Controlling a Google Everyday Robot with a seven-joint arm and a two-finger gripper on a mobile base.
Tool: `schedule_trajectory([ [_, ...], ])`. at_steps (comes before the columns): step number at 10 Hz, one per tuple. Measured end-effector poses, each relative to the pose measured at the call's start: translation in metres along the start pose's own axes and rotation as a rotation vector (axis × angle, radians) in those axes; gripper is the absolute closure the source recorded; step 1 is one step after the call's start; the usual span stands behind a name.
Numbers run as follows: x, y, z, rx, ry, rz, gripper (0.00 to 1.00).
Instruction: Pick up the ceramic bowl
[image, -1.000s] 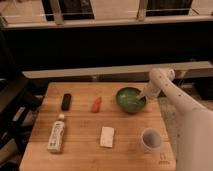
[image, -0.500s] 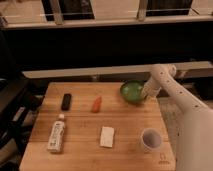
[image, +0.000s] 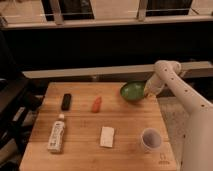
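Above the table's far right edge, hand gripping tilted ceramic bowl's rim

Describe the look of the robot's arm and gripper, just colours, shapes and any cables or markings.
The arm is white and smooth, built of rounded tubular segments with a bulbous joint at the top. No cables show on it, but small dark dots run along it. The gripper is at the green ceramic bowl's right rim and looks paler, greyish; its details cannot be made out.
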Motion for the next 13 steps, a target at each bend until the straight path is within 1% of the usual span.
schedule_trajectory([
  [2, -0.0021, -0.0001, -0.0022, 0.006, -0.001, -0.015, 0.93],
  [8, -0.0019, 0.0020, -0.0087, 0.010, 0.002, -0.026, 0.93],
  [13, -0.0027, -0.0015, -0.0104, 0.013, 0.001, -0.038, 0.93],
])
